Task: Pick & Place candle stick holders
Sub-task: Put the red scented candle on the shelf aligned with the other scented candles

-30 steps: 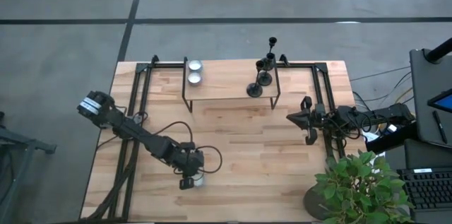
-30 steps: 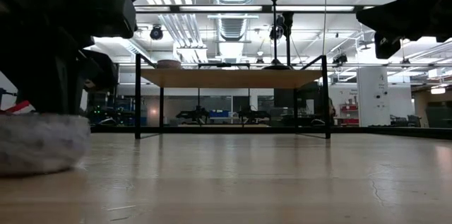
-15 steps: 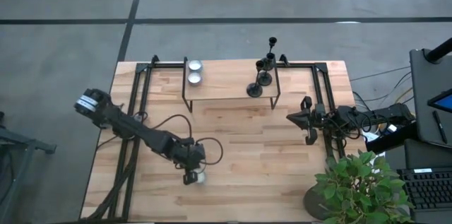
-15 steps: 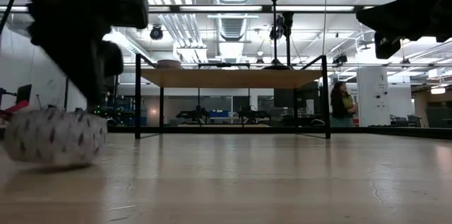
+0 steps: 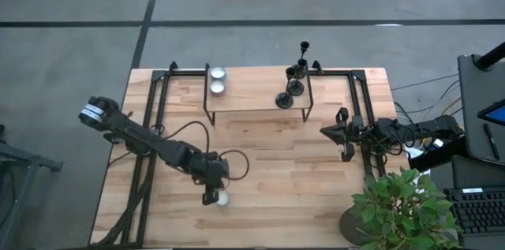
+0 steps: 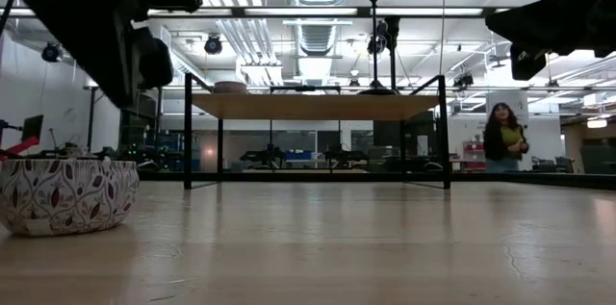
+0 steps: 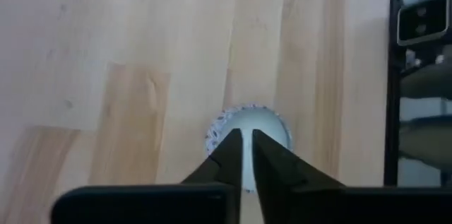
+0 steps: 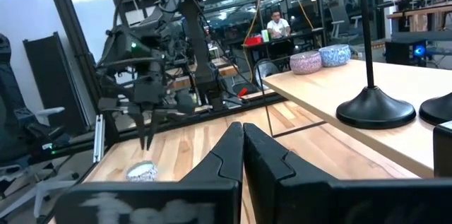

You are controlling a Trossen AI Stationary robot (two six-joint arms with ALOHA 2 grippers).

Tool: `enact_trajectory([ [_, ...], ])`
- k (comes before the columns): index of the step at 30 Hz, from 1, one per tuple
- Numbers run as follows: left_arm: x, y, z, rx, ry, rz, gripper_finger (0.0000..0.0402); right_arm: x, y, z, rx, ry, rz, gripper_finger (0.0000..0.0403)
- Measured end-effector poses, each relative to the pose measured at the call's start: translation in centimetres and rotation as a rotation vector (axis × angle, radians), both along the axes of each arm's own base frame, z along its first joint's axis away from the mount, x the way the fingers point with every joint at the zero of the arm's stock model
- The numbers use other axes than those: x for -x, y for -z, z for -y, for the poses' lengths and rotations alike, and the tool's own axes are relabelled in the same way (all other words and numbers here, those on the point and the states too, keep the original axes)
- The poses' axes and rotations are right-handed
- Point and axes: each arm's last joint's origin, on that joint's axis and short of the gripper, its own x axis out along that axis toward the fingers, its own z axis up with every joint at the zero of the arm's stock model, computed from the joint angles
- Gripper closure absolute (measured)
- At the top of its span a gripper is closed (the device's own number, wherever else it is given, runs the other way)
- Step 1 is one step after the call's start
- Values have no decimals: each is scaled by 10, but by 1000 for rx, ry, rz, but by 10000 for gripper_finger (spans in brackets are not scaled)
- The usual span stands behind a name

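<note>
While the candle stick holders [image 5: 294,79] stand on the raised shelf [image 5: 252,100] at the table's far side, the left gripper [image 5: 210,195] hangs closed above a patterned bowl [image 6: 65,194]. Right gripper [image 5: 338,133] waits closed, well apart.

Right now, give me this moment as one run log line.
left gripper: shut, above patterned bowl | right gripper: shut, idle | candle stick holders: on shelf

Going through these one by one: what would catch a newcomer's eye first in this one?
Probably the left gripper, near the table's front edge, poised just above a small patterned bowl that sits alone on the wood. Next, the three black candle stick holders clustered on the right end of the raised shelf at the back, with two more small bowls at its left end.
</note>
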Motion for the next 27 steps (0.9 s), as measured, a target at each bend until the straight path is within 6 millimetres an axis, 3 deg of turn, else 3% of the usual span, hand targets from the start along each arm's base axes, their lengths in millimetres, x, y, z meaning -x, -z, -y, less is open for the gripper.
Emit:
enact_trajectory([
  [8, 3, 16, 1, -96, -23, -74, 275, 0, 0, 0, 0, 0, 0, 394],
  [11, 3, 21, 3, -52, 2, -103, 254, 0, 0, 0, 0, 0, 0, 394],
  [27, -2, 43, 10, -62, 20, -172, 258, 0, 0, 0, 0, 0, 0, 394],
])
